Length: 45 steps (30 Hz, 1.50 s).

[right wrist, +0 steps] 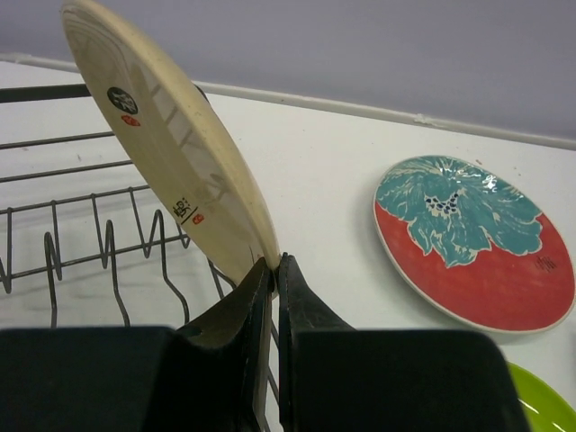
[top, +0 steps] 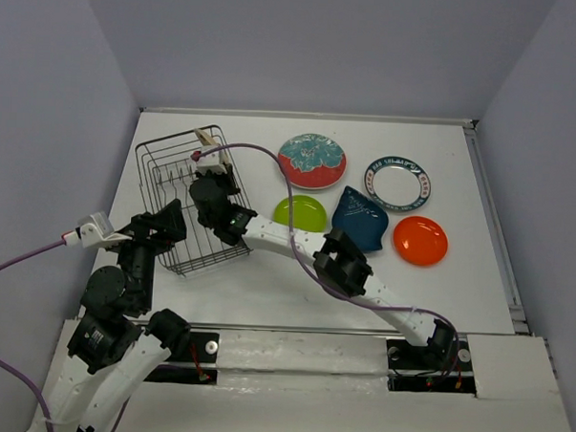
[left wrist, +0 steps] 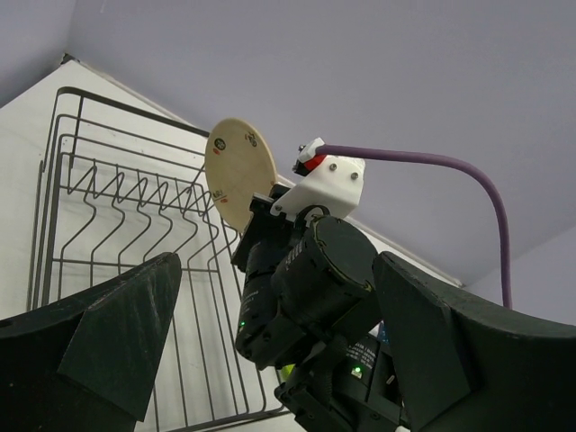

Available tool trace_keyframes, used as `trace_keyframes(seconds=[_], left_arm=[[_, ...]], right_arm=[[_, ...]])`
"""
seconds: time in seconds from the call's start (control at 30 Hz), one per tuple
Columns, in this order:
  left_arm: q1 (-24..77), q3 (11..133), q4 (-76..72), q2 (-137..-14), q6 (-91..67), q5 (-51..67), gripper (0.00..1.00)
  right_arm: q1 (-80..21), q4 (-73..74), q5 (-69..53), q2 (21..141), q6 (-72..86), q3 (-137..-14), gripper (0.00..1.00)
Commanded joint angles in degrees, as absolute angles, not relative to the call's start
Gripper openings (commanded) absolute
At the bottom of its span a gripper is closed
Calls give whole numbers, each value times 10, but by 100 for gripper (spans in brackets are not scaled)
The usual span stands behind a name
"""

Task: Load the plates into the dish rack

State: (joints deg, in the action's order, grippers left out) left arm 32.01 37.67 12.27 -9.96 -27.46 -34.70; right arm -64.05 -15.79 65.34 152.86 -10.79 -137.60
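Observation:
My right gripper [top: 204, 155] [right wrist: 274, 262] is shut on the rim of the beige plate [top: 207, 136] [right wrist: 171, 153]. It holds the plate on edge, tilted, over the far part of the black wire dish rack [top: 156, 164] [right wrist: 54, 236]. My left gripper [top: 170, 225] [left wrist: 277, 261] is open and empty at the rack's near left corner. Its view looks up at the right wrist, the beige plate [left wrist: 238, 171] and the rack [left wrist: 90, 207]. The red floral plate [top: 311, 160] [right wrist: 468, 243], lime plate [top: 301, 213], dark blue leaf plate [top: 360, 217], blue-rimmed white plate [top: 398, 183] and orange plate [top: 421, 240] lie flat on the table.
The right arm [top: 348, 266] stretches diagonally across the table from its base at the near right to the rack. A purple cable [top: 271, 163] loops from its wrist past the red plate. Walls close in the table on three sides.

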Motion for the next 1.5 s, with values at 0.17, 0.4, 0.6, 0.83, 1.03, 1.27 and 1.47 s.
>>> trace_keyframes(seconds=[0.17,0.4,0.6,0.83,1.03,1.27,1.47], left_arm=[[316,386,94,-98,-271,-359,99],[311,386,94,-100,-271,-359,99],[310,386,94,-103,-271,-358,99],[310,385,92,-108,-271,-354,99],[310,386,91,-112,-271,-354,99],[316,386,90,-112,-270,-354,99],[316,386,90,-112,-270,-353,99]], right_arm=[[-624,-46,600,1450,-23,-1436,7],[-624,35,576,1443,55,-1427,7],[-624,69,583,1450,99,-1426,7],[-619,7,688,1470,36,-1492,7],[-619,-116,723,1454,-18,-1441,7],[-624,-118,731,1474,-9,-1431,7],[-630,-98,722,1486,17,-1440,7]])
